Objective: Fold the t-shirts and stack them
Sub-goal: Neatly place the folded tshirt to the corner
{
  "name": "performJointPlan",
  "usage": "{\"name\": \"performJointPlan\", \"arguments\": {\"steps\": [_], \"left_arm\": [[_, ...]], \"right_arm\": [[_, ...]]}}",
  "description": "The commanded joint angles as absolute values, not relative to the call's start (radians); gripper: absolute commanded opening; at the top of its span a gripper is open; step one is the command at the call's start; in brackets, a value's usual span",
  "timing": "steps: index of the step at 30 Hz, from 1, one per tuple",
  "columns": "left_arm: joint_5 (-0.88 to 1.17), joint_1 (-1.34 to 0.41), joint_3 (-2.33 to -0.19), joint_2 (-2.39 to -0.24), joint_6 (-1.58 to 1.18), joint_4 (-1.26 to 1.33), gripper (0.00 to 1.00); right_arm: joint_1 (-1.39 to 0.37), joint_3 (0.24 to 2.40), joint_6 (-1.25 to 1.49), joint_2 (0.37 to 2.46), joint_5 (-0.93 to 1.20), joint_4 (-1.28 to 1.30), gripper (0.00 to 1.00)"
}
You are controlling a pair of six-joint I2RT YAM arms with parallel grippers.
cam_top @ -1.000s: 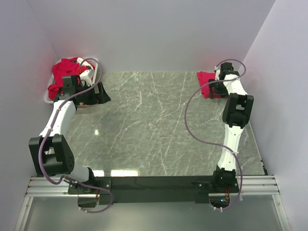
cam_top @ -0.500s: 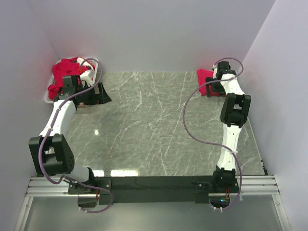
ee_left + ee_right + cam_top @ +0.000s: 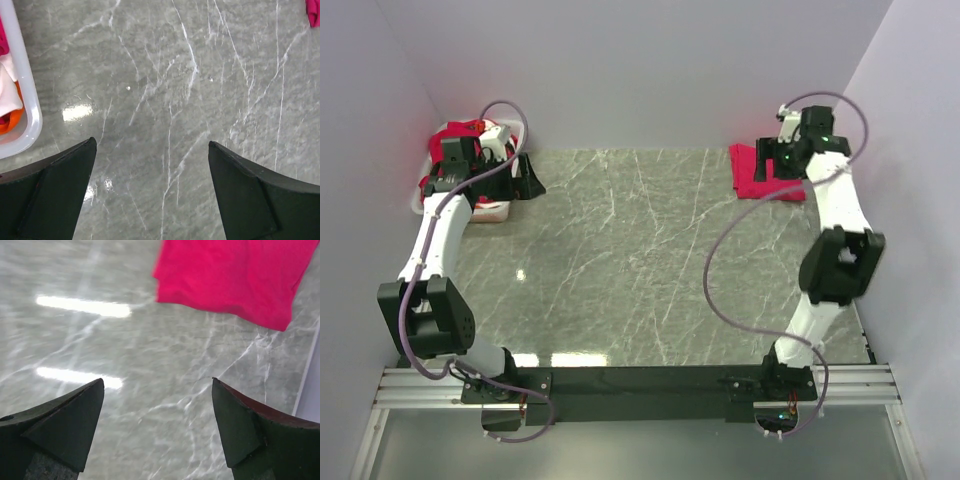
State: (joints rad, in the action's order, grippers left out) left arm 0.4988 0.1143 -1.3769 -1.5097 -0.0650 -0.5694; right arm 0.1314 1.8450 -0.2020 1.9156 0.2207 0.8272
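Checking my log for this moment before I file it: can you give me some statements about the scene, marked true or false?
1. The right end effector is open and empty. True.
2. The folded t-shirt lies at the centre of the table. False: it lies in the far right corner.
3. The left end effector grips red fabric. False: it is open and empty, over bare table beside the white bin.
4. The white bin holds red t-shirts. True.
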Motion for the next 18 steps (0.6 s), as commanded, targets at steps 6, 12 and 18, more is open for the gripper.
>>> {"name": "performJointPlan", "arguments": {"steps": [6, 12, 18], "left_arm": [[0.417, -0.004, -1.401, -1.537, 0.052, -0.652, 0.99], [0.304, -0.181, -1.14, -1.447, 0.046, -0.528, 0.99], [0.307, -0.212, -0.979, -1.356, 0.077, -0.465, 1.0]], "right_arm": [[0.071, 1.556, -0.221, 1.576, 0.429, 0.92, 0.95], [-0.144, 1.205, -0.21, 1.398, 0.368, 0.812, 0.96], [-0.233, 1.063, -0.212, 1.361, 0.354, 0.755, 0.96]]}}
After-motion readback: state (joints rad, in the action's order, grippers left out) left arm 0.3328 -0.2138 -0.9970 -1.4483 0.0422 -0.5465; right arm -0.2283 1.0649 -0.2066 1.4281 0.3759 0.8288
